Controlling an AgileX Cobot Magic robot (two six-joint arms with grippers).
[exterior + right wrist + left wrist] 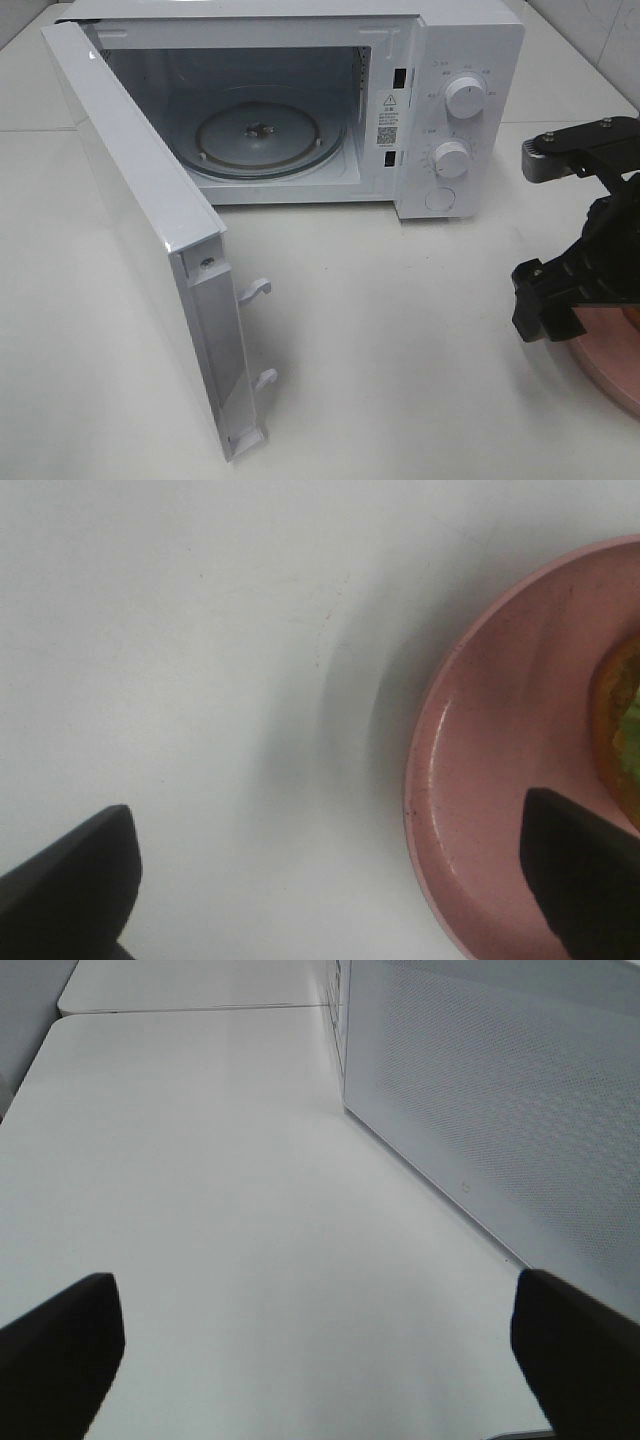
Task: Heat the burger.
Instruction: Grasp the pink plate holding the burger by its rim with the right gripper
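The burger (622, 730) shows only as an orange-brown and green edge in the right wrist view, lying on a pink plate (500, 780). In the high view the plate (612, 372) sits at the table's right edge and the right arm hides the burger. My right gripper (325, 880) is open, low over the plate's rim, with one finger (585, 865) over the plate and the other over bare table. It also shows in the high view (560, 305). My left gripper (320, 1360) is open and empty above the table, beside the microwave door (500, 1110).
The white microwave (470, 60) stands at the back with its door (140, 230) swung wide open toward the front left. The glass turntable (265, 135) inside holds nothing. Two knobs (465, 97) are on its right panel. White table (400, 350) lies between microwave and plate.
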